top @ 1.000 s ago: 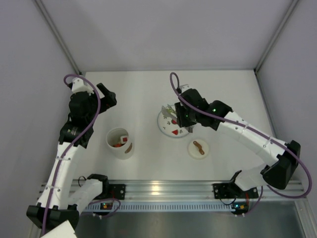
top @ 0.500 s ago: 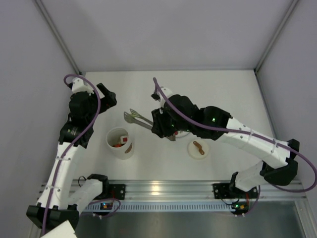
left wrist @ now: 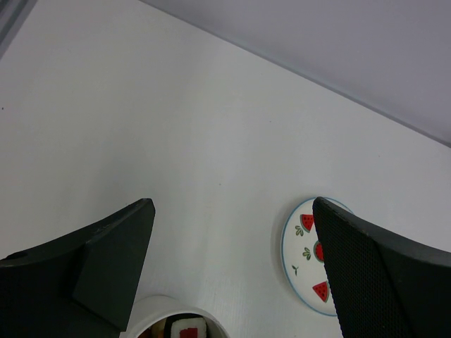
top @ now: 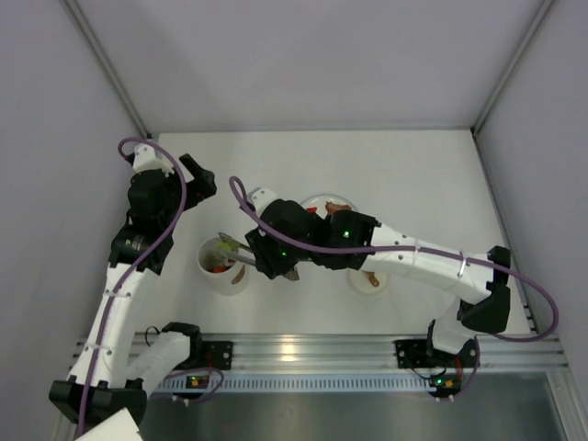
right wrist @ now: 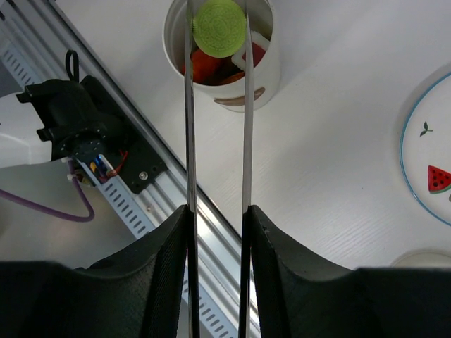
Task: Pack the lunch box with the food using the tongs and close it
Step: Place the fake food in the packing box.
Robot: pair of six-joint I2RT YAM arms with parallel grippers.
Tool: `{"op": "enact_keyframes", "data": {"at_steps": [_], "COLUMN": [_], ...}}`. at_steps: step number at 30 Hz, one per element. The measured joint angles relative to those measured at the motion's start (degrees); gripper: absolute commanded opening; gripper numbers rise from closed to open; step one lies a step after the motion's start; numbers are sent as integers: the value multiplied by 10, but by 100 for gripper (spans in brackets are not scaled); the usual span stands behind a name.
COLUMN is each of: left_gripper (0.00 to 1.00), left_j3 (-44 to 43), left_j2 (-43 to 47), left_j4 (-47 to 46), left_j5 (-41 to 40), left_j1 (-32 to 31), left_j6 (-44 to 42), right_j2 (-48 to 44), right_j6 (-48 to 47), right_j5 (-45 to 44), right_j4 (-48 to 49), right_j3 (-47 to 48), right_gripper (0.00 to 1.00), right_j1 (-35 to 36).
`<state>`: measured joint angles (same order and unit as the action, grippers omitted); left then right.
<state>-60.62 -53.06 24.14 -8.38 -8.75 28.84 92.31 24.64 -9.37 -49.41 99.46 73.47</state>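
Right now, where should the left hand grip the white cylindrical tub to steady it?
Probably the side wall below the rim, from the robot's left: the white cylindrical tub stands upright and open, and the slender silvery tongs in the right hand reach over its rim from the right with a green disc.

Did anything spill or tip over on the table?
No, nothing stands out. The white tub stands upright with food inside, the tongs pinch a green round piece over its opening, and the watermelon plate lies flat.
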Motion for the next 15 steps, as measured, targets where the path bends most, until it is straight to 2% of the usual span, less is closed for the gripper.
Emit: {"op": "enact_keyframes", "data": {"at_steps": [15], "left_gripper": [99], "left_j3": [0], "left_j2": [0], "left_j4": [0], "left_j5": [0], "left_j1": [0], "left_j6": [0], "right_j2": [1], "right_j6": [0], "right_j5": [0], "right_j4": [0], "right_j3": [1], "right_gripper": [43], "right_j1": [4]}}
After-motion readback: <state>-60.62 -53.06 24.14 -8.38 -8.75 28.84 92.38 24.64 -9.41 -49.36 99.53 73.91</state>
